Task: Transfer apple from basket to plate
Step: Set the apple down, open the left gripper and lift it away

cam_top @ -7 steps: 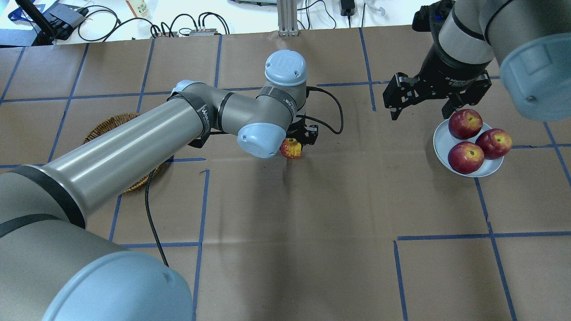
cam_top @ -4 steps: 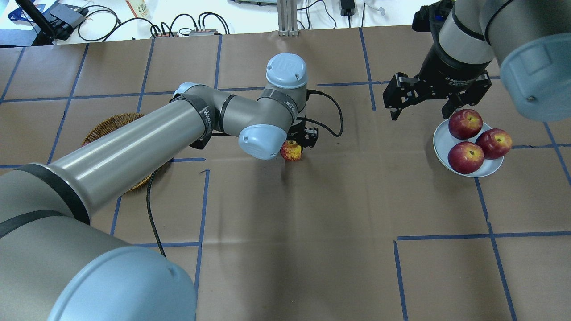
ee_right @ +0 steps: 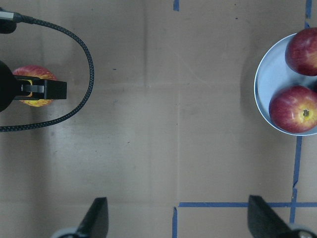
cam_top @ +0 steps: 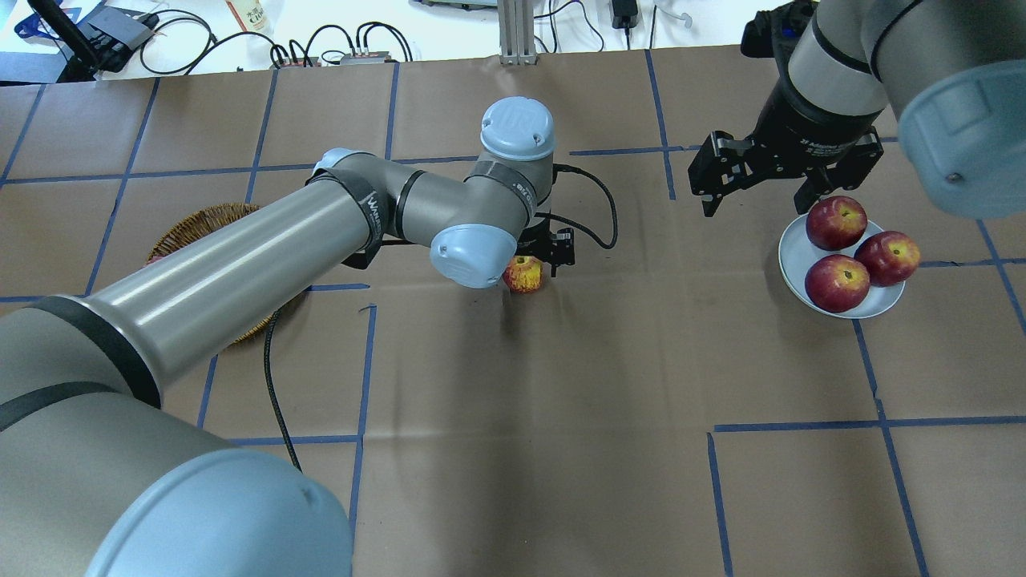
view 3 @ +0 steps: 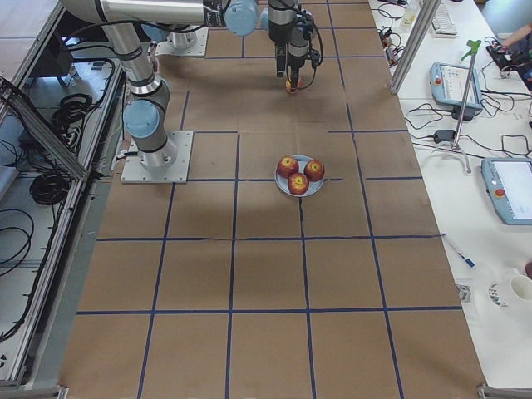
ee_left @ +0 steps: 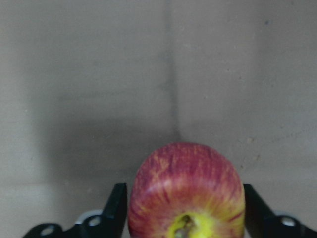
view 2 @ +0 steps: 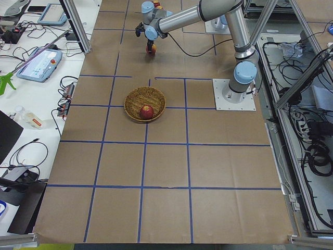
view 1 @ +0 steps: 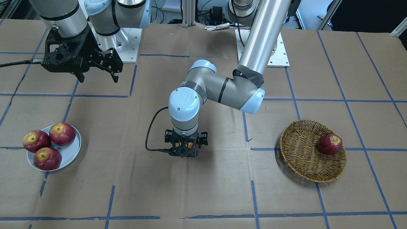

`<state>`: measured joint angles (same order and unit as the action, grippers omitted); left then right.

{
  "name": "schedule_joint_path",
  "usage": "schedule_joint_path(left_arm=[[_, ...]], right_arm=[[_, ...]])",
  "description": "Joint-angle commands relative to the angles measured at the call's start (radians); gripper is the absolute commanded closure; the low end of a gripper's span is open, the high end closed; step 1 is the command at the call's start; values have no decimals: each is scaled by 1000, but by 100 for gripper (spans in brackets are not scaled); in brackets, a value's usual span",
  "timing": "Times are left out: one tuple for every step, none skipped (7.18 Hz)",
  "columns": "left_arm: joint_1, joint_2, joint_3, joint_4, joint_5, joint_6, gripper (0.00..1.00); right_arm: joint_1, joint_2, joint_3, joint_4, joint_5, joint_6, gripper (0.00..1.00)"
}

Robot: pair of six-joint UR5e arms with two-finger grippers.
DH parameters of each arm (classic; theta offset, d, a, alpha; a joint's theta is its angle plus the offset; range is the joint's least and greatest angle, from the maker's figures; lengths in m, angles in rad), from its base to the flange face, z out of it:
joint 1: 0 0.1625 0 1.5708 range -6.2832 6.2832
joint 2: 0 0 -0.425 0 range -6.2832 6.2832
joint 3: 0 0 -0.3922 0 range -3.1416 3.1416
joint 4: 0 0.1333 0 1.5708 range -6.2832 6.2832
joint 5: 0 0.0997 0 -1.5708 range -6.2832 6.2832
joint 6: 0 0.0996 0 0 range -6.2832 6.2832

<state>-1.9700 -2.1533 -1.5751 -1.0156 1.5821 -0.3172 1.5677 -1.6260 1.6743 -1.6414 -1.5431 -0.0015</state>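
The streaky red-orange apple (ee_left: 185, 193) with a yellow stem patch sits between the fingers (ee_left: 116, 208) of my left gripper (cam_top: 535, 263), which is open around it, low over the brown table centre. The apple also shows in the overhead view (cam_top: 523, 275) and the right wrist view (ee_right: 30, 73). The wicker basket (view 1: 302, 152) lies on my left and holds one darker red apple (view 1: 330, 144). The pale grey-blue plate (cam_top: 795, 244) on my right carries three glossy dark-red apples (cam_top: 837, 282). My right gripper (cam_top: 755, 204) is open and empty, hovering just behind the plate.
The left arm covers most of the basket (cam_top: 200, 220) in the overhead view. A black cable (cam_top: 597, 208) loops from the left wrist over the table. Blue tape lines cross the brown paper. Cables and boxes (cam_top: 345, 48) lie past the far edge.
The left gripper with the apple has hardly moved. The right gripper and the plate's apples have not moved.
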Motion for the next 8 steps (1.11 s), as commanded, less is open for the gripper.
schedule_joint_path(left_arm=[[-7,76,4,-44,-4,0,1],[-7,108,4,-70,-4,0,1],[-6,136,18,-113,-4,0,1],[3,148,36,-142,-4,0,1],[13,170,40,-144,-4,4,1],[25,193,46,-177,-2,7,1],[48,210,65,-202,-4,22,1],[48,240,78,-266,-4,27,1]], right_arm=[[0,0,-1,0,0,0,0],[0,0,-1,-1,1,0,0],[0,0,2,0,3,1,0],[2,0,4,0,0,11,0],[3,-5,4,5,-3,20,0],[6,-5,5,0,-5,20,0],[6,-5,5,-3,-2,20,0],[6,-5,4,-1,0,18,0]])
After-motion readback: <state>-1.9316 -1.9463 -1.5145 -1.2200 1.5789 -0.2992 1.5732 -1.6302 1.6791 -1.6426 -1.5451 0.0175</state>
